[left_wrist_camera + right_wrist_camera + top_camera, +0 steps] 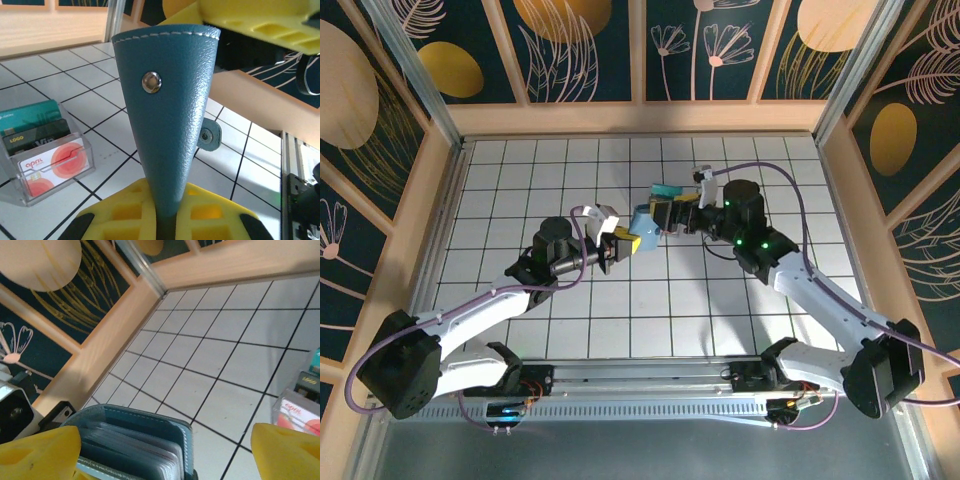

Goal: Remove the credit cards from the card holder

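Presently, the left gripper [165, 212] is clamped on one end of the card holder [170, 120], keeping it raised over the tiles at mid-table. The right gripper [162, 452] stands wide open, a finger either side of the holder's open mouth, gripping nothing. Clear plastic sleeves show as stacked edges in the mouth. Cards sit in a clear stand [12, 187] on the far side. Recommended: pinch one card edge only, close lightly, and draw straight along the pocket.
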{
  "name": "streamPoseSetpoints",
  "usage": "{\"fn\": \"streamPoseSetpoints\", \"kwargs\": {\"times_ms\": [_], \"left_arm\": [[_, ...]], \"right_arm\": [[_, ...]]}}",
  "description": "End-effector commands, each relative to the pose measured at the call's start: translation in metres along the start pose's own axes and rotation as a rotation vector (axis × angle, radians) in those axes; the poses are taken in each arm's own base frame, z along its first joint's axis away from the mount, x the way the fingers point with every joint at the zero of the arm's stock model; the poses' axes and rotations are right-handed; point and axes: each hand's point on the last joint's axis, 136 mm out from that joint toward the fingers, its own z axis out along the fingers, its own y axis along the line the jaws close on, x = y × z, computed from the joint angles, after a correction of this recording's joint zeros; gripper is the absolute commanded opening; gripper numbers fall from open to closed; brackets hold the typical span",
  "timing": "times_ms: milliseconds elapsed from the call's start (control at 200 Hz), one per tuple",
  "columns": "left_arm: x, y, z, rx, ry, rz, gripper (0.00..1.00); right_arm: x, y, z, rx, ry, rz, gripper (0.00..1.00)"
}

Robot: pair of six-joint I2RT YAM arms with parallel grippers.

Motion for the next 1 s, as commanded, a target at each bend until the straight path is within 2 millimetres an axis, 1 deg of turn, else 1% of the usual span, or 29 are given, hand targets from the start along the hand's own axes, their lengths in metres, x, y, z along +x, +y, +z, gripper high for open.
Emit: {"fn": "streamPoseSetpoints", "kwargs": {"times_ms": [0,110,230,290,380,515,581,696,756,896,996], "left_arm": [[-0.029,-0.012,-0.002,0.078,-0.093,0.063,0.00],[-0.034,-0.008,-0.003,0.095,-0.106,0.043,0.00],[-0.035,-0.012,-0.004,0.150,-0.107,0.032,0.00],[-0.037,-0.011,-0.006,0.154,-0.116,0.028,0.00],[-0.036,-0.005,-0.006,0.146,-0.116,0.011,0.00],[-0.031,-0.003,-0.007,0.150,-0.099,0.010,0.00],[-0.026,-0.003,-0.007,0.150,-0.084,0.017,0.00],[-0.020,-0.003,-0.010,0.144,-0.074,0.031,0.00],[-0.018,-0.002,-0.011,0.135,-0.074,0.036,0.00],[-0.017,0.001,-0.011,0.119,-0.072,0.034,0.00],[-0.020,0.003,-0.010,0.108,-0.080,0.025,0.00]], "right_arm": [[0.000,0.019,0.002,-0.069,0.043,-0.049,0.95],[0.011,0.020,0.006,-0.056,0.091,-0.061,0.95],[0.022,0.010,0.011,-0.004,0.128,-0.052,0.95],[0.026,0.006,0.012,0.009,0.137,-0.044,0.94],[0.029,0.007,0.011,0.006,0.135,-0.045,0.94],[0.019,0.005,0.003,0.044,0.092,-0.050,0.96],[0.008,0.006,-0.004,0.063,0.045,-0.057,0.97],[-0.012,0.001,-0.017,0.126,-0.044,-0.044,0.98],[-0.019,0.000,-0.023,0.146,-0.078,-0.036,0.99],[-0.021,0.007,-0.029,0.119,-0.095,-0.028,0.99],[-0.011,0.012,-0.024,0.089,-0.054,-0.028,0.99]]}}
